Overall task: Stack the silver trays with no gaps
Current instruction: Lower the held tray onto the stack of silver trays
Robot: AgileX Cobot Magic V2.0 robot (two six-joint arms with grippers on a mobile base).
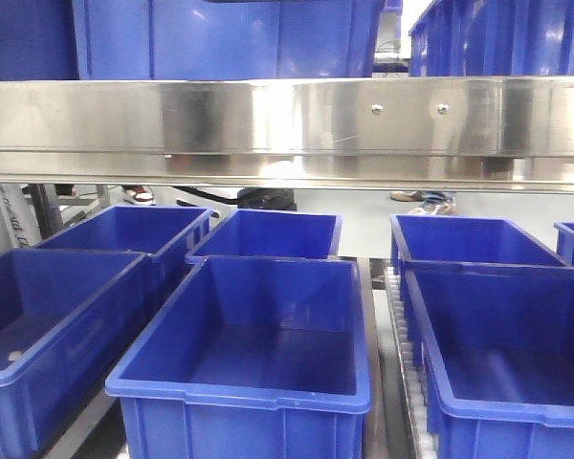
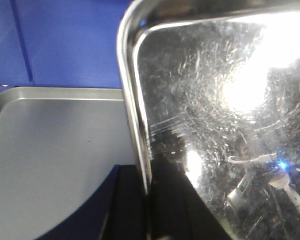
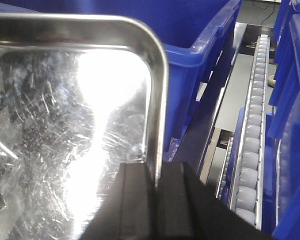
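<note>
In the left wrist view a shiny scratched silver tray (image 2: 215, 100) fills the right side. My left gripper (image 2: 146, 175) is shut on its left rim, one black finger (image 2: 127, 205) outside and one inside. A second, duller silver tray (image 2: 50, 150) lies lower at the left, against a blue bin wall. In the right wrist view my right gripper (image 3: 155, 172) is shut on the right rim of the shiny tray (image 3: 65, 125), held above a blue bin (image 3: 200, 30). Neither the trays nor the grippers show in the front view.
The front view shows a long steel beam with screws (image 1: 268, 120) across the top and several open blue bins (image 1: 258, 325) below it. A roller track (image 3: 250, 150) runs between bins to the right of my right gripper.
</note>
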